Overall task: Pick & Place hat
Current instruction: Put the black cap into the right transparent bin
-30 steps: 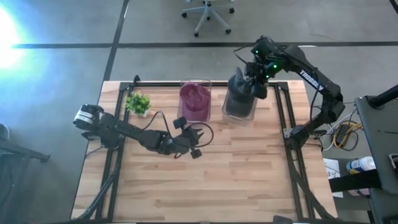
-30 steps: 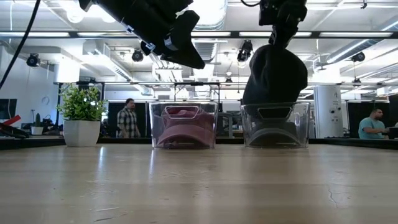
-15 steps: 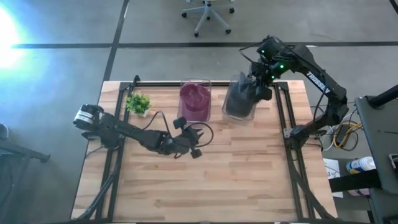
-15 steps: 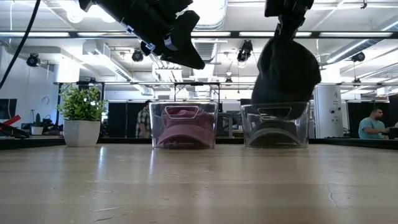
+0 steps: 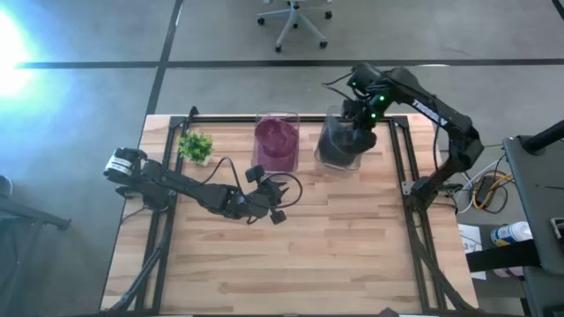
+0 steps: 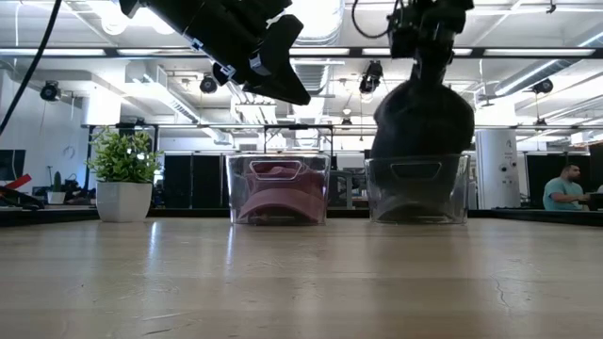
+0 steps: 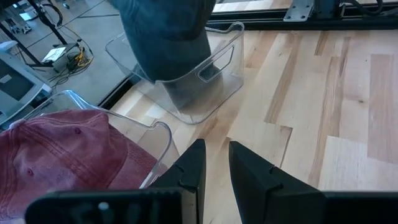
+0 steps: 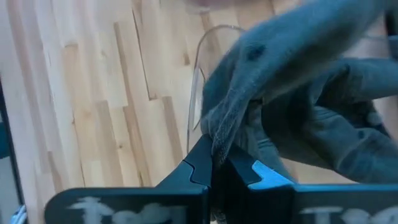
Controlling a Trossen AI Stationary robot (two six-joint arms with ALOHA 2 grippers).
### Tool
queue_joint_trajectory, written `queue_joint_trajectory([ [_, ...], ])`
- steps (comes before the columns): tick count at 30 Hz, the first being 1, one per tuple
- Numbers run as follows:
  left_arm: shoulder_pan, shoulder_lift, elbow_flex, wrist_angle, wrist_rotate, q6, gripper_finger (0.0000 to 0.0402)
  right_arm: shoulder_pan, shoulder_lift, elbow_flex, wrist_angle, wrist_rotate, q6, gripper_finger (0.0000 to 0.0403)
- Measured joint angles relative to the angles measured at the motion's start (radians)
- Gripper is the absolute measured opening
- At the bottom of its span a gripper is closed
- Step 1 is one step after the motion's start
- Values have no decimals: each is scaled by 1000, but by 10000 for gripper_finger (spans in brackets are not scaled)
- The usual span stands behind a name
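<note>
**Dark hat hangs in the right-hand bin, pinched by the right gripper**

The dark grey hat [image 6: 422,115] sits half inside the clear bin [image 5: 340,150] at the table's far edge, its crown bulging above the rim. The right gripper [image 5: 361,116] holds it from above — its fingers [image 8: 202,163] are pressed together on a fold of the fabric. Compared with half a second ago, the right arm has swung back toward the table's middle, and the hat, which then leaned out toward the right side of the bin, now stands squarely over it and a little lower.

Just beside that bin, toward the left, stands a second clear bin [image 5: 277,143] with a maroon hat [image 7: 68,146] lying in it. A small potted plant [image 6: 122,174] stands further left along the same far edge.

The left gripper [image 7: 214,163] hovers above the bare wooden table [image 5: 352,246] in front of the maroon hat's bin, unmoved from before — its fingers stand slightly apart with nothing between them.
</note>
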Motion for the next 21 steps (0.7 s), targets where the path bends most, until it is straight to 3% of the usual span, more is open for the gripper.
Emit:
queue_joint_trajectory([
  [10, -1, 0, 0, 0, 0, -4, 65, -21, 91, -47, 59, -19, 24, 8],
  [21, -1, 0, 31, 2, -8, 47, 65, -142, 188, -48, 133, 1, 119, 8],
])
